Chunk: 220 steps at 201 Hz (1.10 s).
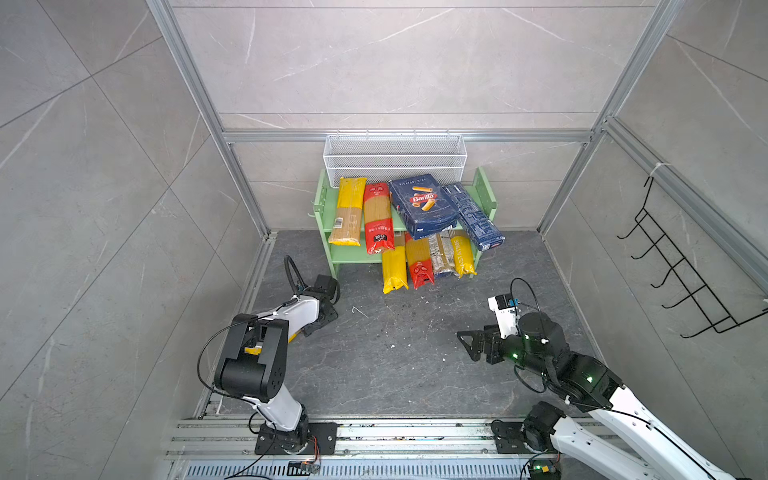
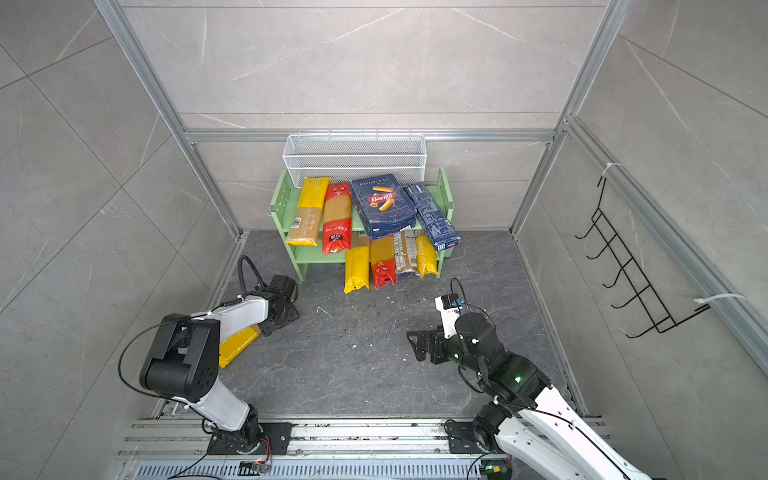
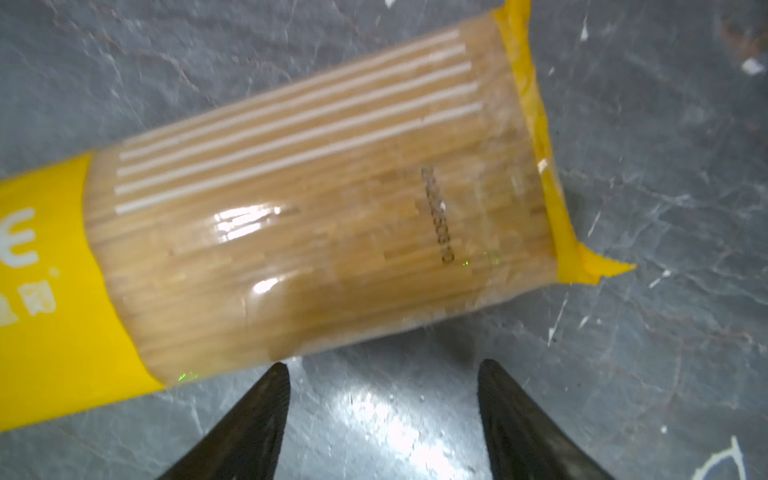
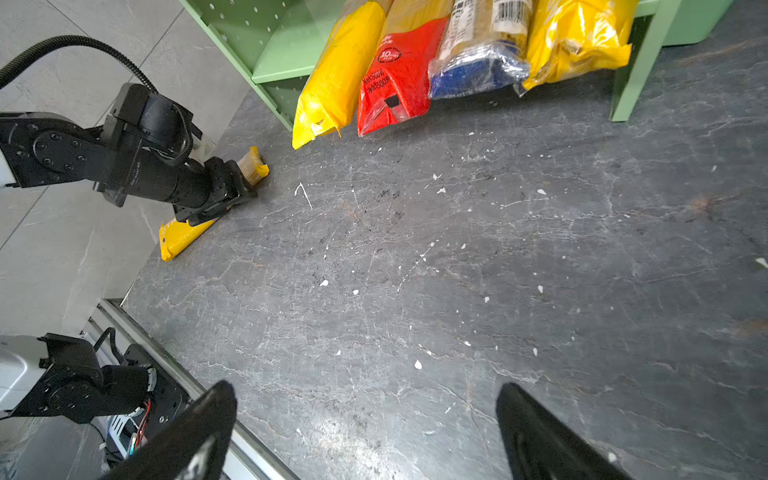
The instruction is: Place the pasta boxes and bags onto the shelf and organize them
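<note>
Pickup step on yellow-ended clear spaghetti bag (image 3: pixel 311 232) at 9 o'clock of bench (image 4: pixel 457 249), left tool (image 3: pixel 382 365) part-open, empty, right tool (image 4: pixel 365 386) wide, empty; next straddle, close, lift to light green metal shelf (image 1: pixel 351 257).

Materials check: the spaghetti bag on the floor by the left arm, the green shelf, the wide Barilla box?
Spaghetti bag: thin glossy plastic film, a clear window with yellow printed ends; glare patches, and strands show through.
Shelf: looks like painted sheet metal, matte light green, with perforated side panels; could be plastic.
Barilla box: printed cardboard with a slight sheen and crisp folded edges.
</note>
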### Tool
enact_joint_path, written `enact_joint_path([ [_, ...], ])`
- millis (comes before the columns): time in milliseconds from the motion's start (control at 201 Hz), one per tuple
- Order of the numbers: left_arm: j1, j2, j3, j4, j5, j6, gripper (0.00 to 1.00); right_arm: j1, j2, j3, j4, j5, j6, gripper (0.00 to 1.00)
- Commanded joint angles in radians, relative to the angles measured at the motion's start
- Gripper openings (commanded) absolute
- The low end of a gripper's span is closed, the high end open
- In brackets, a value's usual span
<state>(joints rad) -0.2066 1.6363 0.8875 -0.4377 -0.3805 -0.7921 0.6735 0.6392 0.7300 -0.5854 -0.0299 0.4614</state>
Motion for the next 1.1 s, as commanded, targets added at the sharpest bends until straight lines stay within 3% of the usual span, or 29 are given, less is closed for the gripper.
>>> enact_joint_path([
  [0, 0.073, -0.09, -0.005, -0.042, 0.005, 0.009, 0.76, -0.005, -0.015, 0.007, -0.034, 0.018, -0.027, 1.0],
  [254, 0.27, -0.167, 0.055, -0.09, 0.044, 0.082, 0.77, -0.007, 0.013, 0.006, -0.018, 0.012, -0.028, 1.0],
  [428, 0.4, -0.075, 0.115, -0.112, 0.146, 0.11, 0.76, -0.011, 0.038, 0.028, -0.01, 0.014, -0.041, 1.0],
  [692, 0.415, 0.07, 0.184, -0.14, 0.197, 0.074, 0.77, -0.022, 0.076, 0.075, -0.011, 0.007, -0.062, 1.0],
  [916, 0.408, 0.1, 0.153, -0.115, 0.239, 0.006, 0.76, -0.03, 0.076, 0.086, -0.02, -0.007, -0.064, 1.0],
  [1090, 0.323, 0.103, 0.125, -0.108, 0.224, -0.023, 0.75, -0.038, 0.061, 0.096, -0.035, -0.009, -0.073, 1.0],
])
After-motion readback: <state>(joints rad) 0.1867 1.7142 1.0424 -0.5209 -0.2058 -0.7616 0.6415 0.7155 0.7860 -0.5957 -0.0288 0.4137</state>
